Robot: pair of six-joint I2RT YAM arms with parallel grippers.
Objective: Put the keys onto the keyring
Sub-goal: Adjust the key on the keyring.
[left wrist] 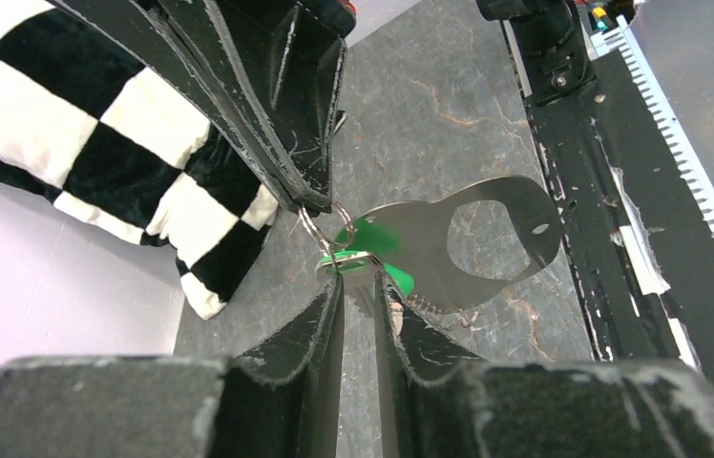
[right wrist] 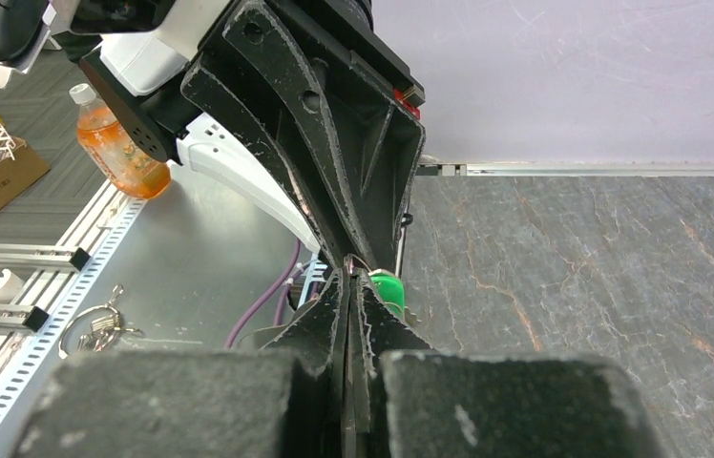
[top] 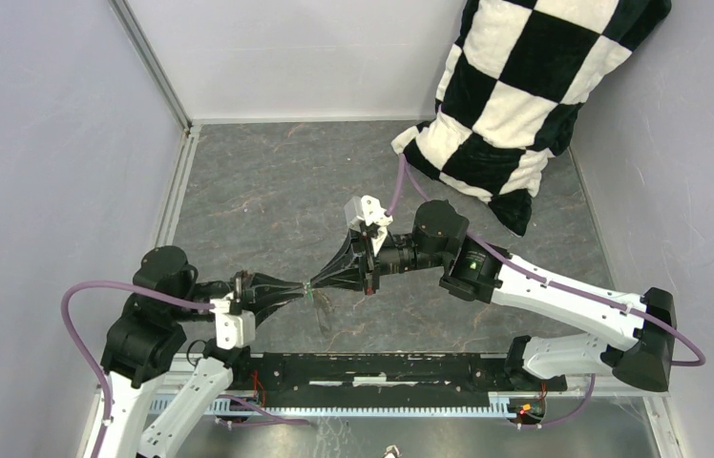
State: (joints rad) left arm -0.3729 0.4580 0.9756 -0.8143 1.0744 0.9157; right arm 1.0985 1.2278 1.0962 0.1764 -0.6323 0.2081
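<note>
Logged at left: left end effector [top: 302,287] reaching rightward above the dark grey stone-patterned surface [top: 267,181], fingers clenched to a narrow slit on the small metal key with green plastic head [left wrist: 368,244]. Key seated right at the fingertips, head outward toward the opposing arm. Toothed edge glimpsed just beside one finger, so long axis judged slanted across the grip; not confirmed.

Directly beyond, touching the green head: small wire ring [left wrist: 307,229] of the grey flat metal keyring with oval cut-out [left wrist: 415,253], plate hanging from that ring clear of the surface.

Moving right: right end effector [top: 319,280] pointing left, pads pressed together on the small wire ring, tip to tip with the left. Neither arm nearer; both at the joint.

Judged step: working green key onto ring. Cannot tell whether already threaded. Next move judged to turn on feeding the head hole along the wire, rightward from the left tip.

No red-headed key found in any view.

Far right: black-and-white chequered plush cushion [top: 525,86], well apart.
</note>
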